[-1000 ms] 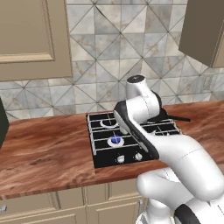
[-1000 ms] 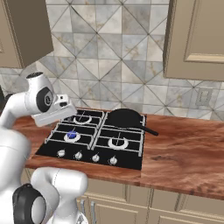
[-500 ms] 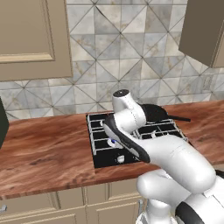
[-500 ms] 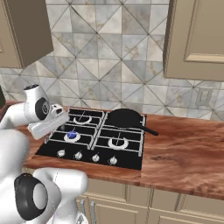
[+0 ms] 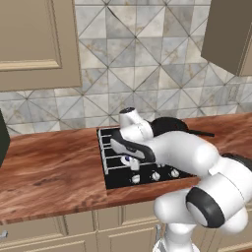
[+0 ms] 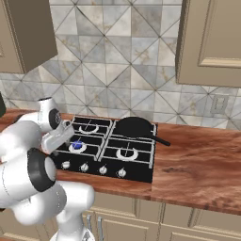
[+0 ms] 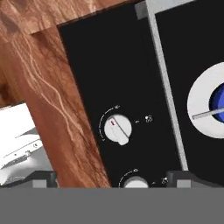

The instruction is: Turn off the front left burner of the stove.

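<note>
The stove (image 6: 141, 170) is a black cooktop set into the wood counter. Its front left burner (image 6: 76, 147) has a blue flame in a silver ring. In the hand view that burner (image 7: 204, 108) lies at the right edge. My gripper (image 7: 111, 179) is open, its two dark fingertips far apart and nothing held between them. It hangs low over the stove's front left corner (image 5: 132, 165), just above the row of knobs. One silver knob (image 7: 117, 130) sits right ahead of the fingertips, and a second knob (image 7: 133, 183) peeks up between them. My arm hides much of the stove in the left base view.
A round black frying pan (image 6: 134, 126) rests on the back right burner, handle pointing right. Two more knobs (image 6: 102, 170) line the stove's front edge. Wood counter (image 7: 39, 87) borders the stove on its left. Wall cabinets hang above on both sides.
The arm has swung down and toward the stove's front left corner; the hand now hangs low over the leftmost knobs. The blue flame still burns.
</note>
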Motion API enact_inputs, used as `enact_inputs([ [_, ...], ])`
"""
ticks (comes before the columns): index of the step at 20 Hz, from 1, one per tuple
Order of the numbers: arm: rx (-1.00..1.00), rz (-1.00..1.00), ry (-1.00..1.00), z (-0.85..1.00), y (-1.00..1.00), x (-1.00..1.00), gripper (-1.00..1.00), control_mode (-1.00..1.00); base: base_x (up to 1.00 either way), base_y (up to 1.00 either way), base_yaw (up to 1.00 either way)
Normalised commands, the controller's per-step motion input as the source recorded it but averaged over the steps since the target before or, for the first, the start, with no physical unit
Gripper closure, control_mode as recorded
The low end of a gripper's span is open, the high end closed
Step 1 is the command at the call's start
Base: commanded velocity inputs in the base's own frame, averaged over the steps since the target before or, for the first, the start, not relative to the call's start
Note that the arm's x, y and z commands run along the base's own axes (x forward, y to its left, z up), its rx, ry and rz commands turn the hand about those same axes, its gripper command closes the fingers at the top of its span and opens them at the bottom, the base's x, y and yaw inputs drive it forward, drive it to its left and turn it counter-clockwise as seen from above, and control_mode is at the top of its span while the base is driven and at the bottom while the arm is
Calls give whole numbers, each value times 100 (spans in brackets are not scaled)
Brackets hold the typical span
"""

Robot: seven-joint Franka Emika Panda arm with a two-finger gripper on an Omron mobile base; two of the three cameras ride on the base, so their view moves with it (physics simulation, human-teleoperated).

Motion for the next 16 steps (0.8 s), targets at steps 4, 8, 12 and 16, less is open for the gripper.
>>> enact_inputs([
  [4, 0, 31, 14, -33, 0, 4, -100, -100, 0, 0, 0],
  [8, 0, 34, 5, -23, 0, 0, -100, -100, 0, 0, 0],
  [12, 0, 33, 0, -21, 0, 0, -100, -100, 0, 0, 0],
  [16, 10, 27, 0, -27, 0, 0, -100, -100, 0, 0, 0],
])
